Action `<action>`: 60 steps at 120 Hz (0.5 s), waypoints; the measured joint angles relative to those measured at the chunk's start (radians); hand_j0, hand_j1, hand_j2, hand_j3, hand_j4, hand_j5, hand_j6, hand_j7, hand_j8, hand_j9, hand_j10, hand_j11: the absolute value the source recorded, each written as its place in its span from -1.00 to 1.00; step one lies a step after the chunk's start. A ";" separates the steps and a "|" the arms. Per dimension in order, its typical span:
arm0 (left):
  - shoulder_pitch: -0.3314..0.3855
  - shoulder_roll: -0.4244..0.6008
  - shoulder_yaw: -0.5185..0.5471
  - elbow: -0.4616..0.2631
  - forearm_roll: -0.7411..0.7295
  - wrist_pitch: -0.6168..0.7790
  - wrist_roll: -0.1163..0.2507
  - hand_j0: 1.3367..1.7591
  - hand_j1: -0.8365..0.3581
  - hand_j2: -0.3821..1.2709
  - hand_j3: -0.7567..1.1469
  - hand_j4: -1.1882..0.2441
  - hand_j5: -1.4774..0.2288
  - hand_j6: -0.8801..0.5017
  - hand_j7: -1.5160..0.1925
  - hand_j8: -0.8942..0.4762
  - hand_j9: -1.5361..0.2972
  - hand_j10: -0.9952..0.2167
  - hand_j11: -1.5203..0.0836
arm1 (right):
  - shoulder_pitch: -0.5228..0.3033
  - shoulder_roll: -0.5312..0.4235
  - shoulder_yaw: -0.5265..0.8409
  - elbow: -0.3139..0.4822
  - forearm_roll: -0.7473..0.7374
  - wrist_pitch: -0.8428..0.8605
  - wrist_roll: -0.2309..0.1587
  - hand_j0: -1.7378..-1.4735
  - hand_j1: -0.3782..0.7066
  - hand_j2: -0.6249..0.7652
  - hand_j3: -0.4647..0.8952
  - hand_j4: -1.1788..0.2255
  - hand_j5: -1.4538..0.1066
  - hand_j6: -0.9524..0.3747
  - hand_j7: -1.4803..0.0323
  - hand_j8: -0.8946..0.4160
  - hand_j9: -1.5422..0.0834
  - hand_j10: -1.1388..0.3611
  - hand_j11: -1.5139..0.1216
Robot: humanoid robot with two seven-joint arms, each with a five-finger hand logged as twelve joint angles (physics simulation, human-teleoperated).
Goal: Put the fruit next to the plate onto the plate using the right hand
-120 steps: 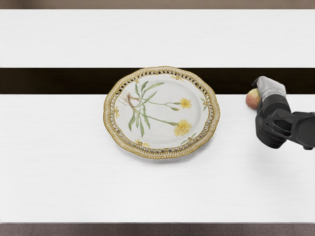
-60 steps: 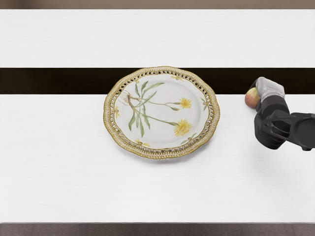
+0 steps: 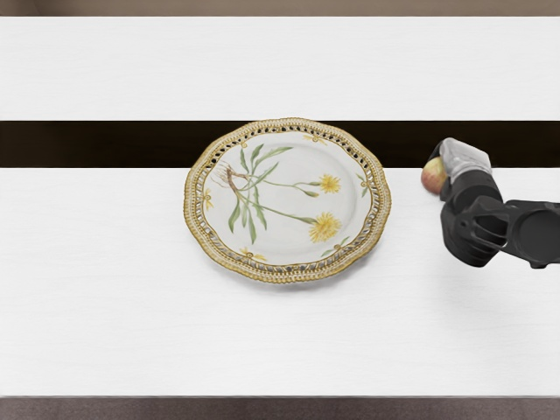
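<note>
One right hand (image 3: 462, 160) shows, its dark arm coming in from the right edge. It lies against the right side of the single fruit (image 3: 432, 176); whether it grips the fruit cannot be told, as its underside is hidden. The fruit, red and yellow, sits to the right of the one plate (image 3: 194, 206), apart from its rim, at the edge of the dark band (image 3: 87, 144) that crosses the white table (image 3: 131, 306). Nothing stands between fruit and plate. The plate's flowered middle holds nothing, and bare table lies all round it.
</note>
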 joint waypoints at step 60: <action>0.000 0.000 0.001 0.002 0.000 -0.001 0.000 0.52 0.95 -0.53 -0.21 0.63 0.70 0.25 0.75 0.28 0.65 0.61 0.86 | 0.122 -0.130 0.005 0.284 -0.034 0.003 0.001 -0.32 0.14 0.16 -0.32 0.16 -0.41 0.02 -0.31 -0.05 -0.33 -0.21 -0.37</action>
